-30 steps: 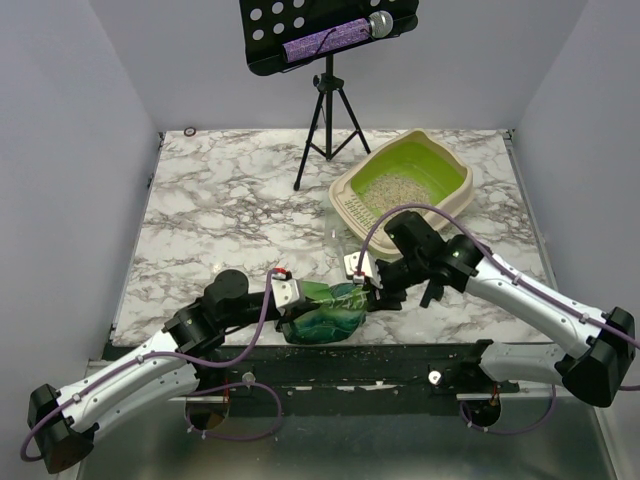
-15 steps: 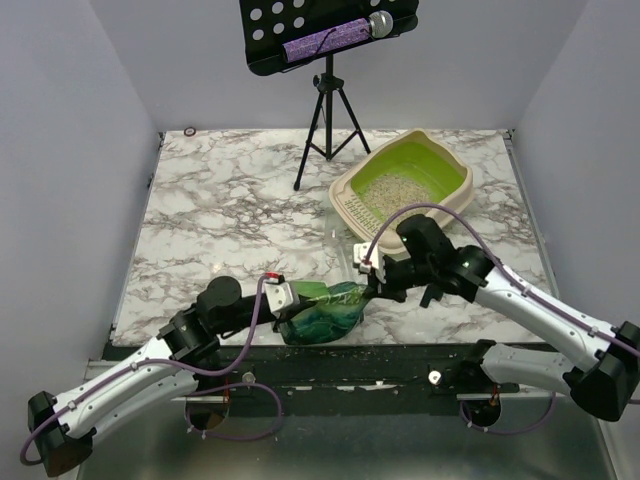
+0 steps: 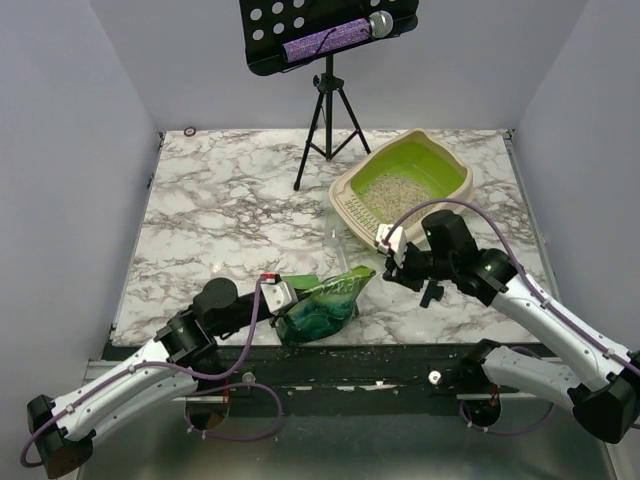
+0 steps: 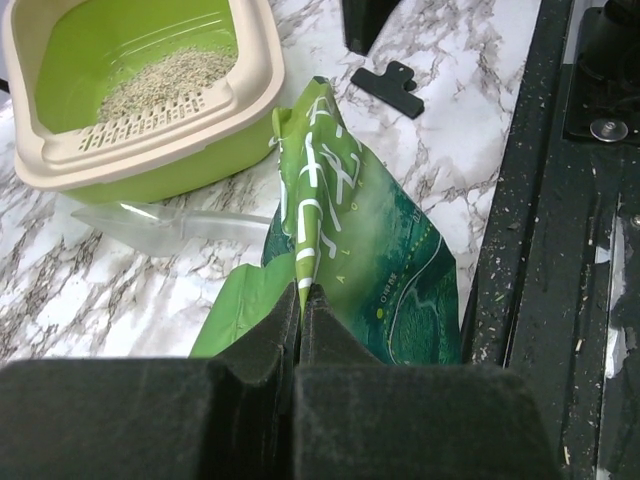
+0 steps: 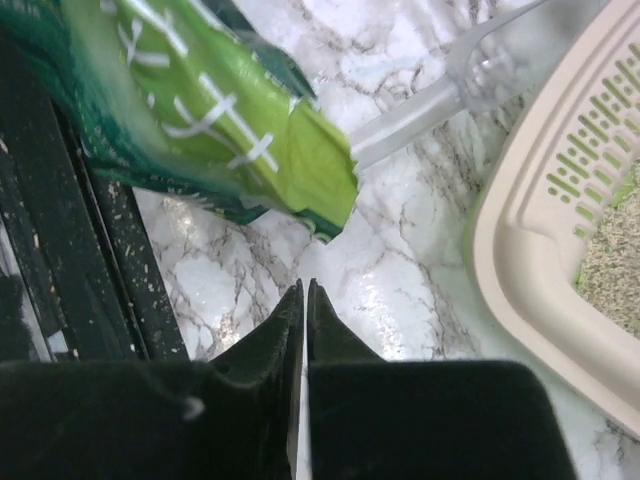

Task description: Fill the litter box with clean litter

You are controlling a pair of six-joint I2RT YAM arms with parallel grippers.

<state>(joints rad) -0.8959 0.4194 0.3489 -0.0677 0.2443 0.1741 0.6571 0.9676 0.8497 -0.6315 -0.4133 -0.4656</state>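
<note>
Marble tabletop [image 3: 230, 210] ahead of you carries the litter box [image 3: 452, 190] at far right with only a thin patch of clean litter [image 3: 385, 188] inside, while the green bag [image 3: 322, 305] sits at the near edge. Your left gripper [image 4: 300, 300] is clamped on the bag's top fold, but your right gripper [image 5: 304, 300] is pinched together on nothing, just beside the bag's free corner. Lift one-handed and the bag may sag or twist, spilling granules onto the marble short of the box, so regrip first.

1. A glossy green bag [image 3: 325, 305] lay crumpled at the near edge of the marble worktop [image 3: 230, 215].
2. A clear plastic scoop [image 4: 165, 222] rested flat just beyond it.
3. A black binder clip [image 4: 388, 86] sat near the bag.
4. A black tripod stand [image 3: 322, 120] stood at the back, carrying a perforated tray [image 3: 325, 30] with a microphone [image 3: 335, 38].
</note>
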